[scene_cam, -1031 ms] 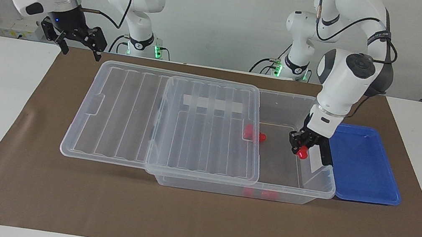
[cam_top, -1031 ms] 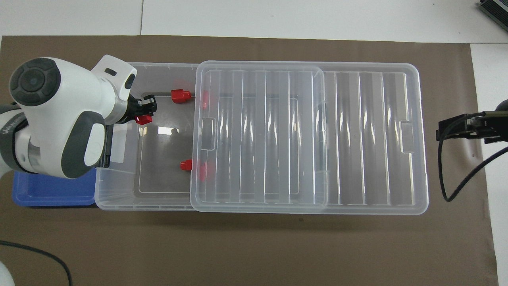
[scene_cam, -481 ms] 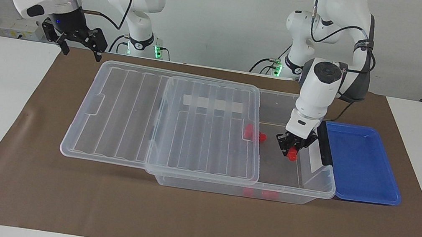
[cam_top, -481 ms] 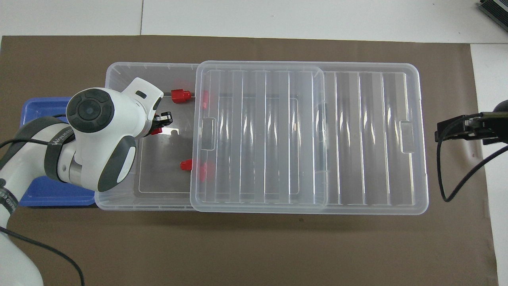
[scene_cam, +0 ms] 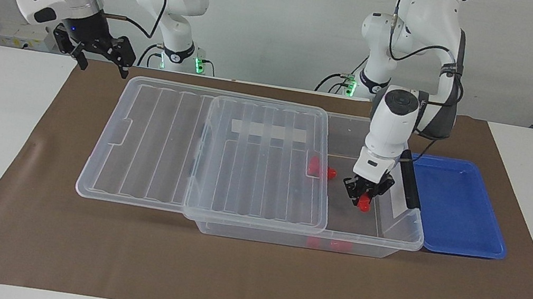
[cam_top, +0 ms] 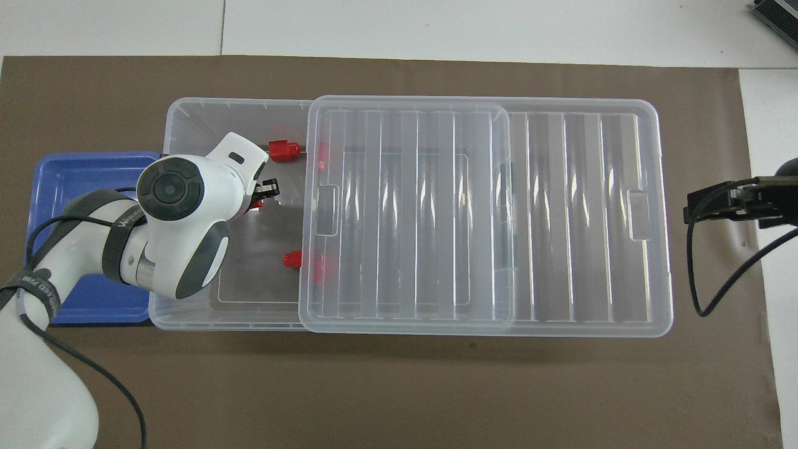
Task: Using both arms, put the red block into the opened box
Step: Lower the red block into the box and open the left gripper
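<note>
Red block [scene_cam: 364, 203] clamped in my left gripper [scene_cam: 362, 192] has dropped lower into the box [scene_cam: 395, 233], at nine o'clock of its lid [scene_cam: 222, 158]; release comes next. My open right gripper [scene_cam: 100, 49] waits.

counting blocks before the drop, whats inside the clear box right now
In the box, two loose red blocks lie on its floor, each partly under the slid lid. The left hand holds a third inside the open end. The ribbed lid blurs the rest.

Lid [scene_cam: 212, 154] lies on box [scene_cam: 393, 228], tray [scene_cam: 454, 211] just beside.
</note>
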`<state>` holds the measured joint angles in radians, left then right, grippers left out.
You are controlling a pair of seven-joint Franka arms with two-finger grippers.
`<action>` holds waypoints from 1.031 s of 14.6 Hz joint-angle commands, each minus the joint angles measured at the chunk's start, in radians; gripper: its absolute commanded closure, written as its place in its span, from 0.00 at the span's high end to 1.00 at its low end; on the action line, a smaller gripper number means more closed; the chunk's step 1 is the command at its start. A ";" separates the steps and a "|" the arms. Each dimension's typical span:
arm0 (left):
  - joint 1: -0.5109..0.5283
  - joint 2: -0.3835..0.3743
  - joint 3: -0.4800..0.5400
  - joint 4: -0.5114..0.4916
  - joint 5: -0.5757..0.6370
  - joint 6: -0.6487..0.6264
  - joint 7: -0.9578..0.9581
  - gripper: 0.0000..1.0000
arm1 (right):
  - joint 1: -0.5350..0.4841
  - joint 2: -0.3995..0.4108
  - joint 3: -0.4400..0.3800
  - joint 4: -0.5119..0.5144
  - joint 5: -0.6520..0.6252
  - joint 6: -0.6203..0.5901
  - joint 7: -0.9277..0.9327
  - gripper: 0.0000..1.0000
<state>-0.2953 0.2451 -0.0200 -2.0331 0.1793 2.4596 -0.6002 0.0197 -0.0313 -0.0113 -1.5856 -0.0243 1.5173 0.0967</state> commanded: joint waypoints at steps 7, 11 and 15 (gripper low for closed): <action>0.021 0.063 0.012 -0.026 0.038 0.114 -0.026 0.00 | -0.006 -0.016 -0.004 -0.021 0.011 0.006 0.015 1.00; 0.021 0.077 0.015 -0.041 0.045 0.156 -0.024 0.00 | -0.006 -0.016 -0.004 -0.028 0.012 0.032 0.021 0.98; 0.022 0.077 0.015 -0.044 0.045 0.156 -0.024 0.00 | -0.009 -0.010 -0.004 -0.042 0.011 0.070 0.017 0.84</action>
<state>-0.2796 0.3183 -0.0069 -2.0516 0.1926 2.5784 -0.6013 0.0178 -0.0312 -0.0145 -1.5997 -0.0243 1.5513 0.0967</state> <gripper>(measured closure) 0.652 0.101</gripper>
